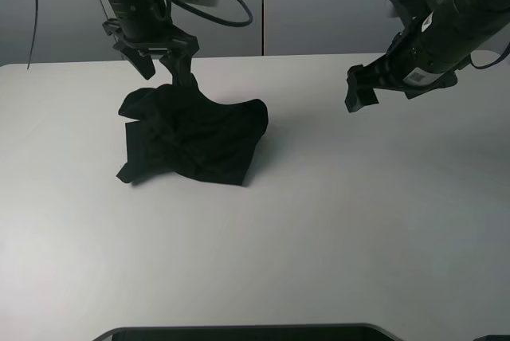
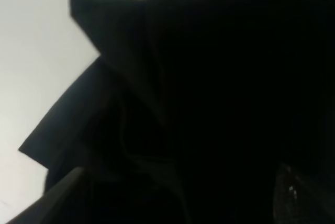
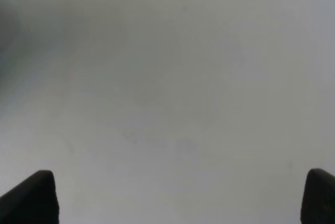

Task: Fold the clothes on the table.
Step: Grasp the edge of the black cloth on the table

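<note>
Clothes (image 1: 195, 138), one black shirt, lay crumpled in a heap on the left part of the white table (image 1: 335, 221), with your left gripper (image 1: 163, 62) spread wide right above its raised peak and holding nothing I could see. Your right gripper (image 1: 362, 86) hung wide open and empty, well apart. Closing there would likely pinch several layers and lift a tangle; behind stood a plain grey wall (image 1: 319, 6).

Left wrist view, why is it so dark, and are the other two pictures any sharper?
Left wrist view: black T-shirt fills the frame at close range, soft and underexposed, folds barely readable against the bright table. Exterior high view: even light, sharp, a soft shadow beside the crumpled shirt. Right wrist view: only blurred, featureless white tabletop, with dark jaw tips wide apart at the lower corners.
</note>
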